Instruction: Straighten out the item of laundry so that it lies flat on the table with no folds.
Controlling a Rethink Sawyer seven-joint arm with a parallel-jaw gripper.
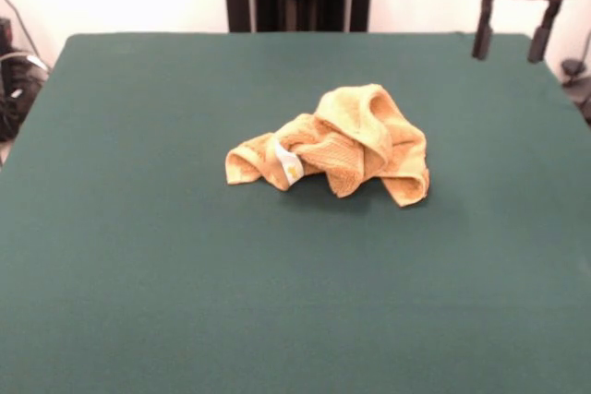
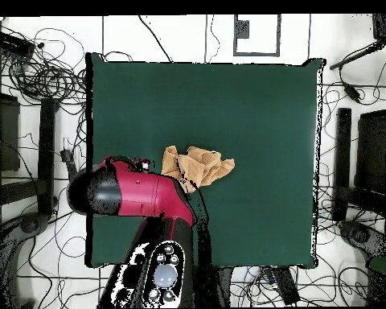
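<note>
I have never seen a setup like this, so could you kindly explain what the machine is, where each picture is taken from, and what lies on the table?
It is a robot arm, red and black, with a gripper at its end. One picture looks across the table toward the robot; the other looks straight down from above. On the dark green table lies one crumpled orange-yellow towel, bunched into folds, with a small white tag showing. The gripper hangs open above one side of the table, well away from the towel, holding nothing.
</note>
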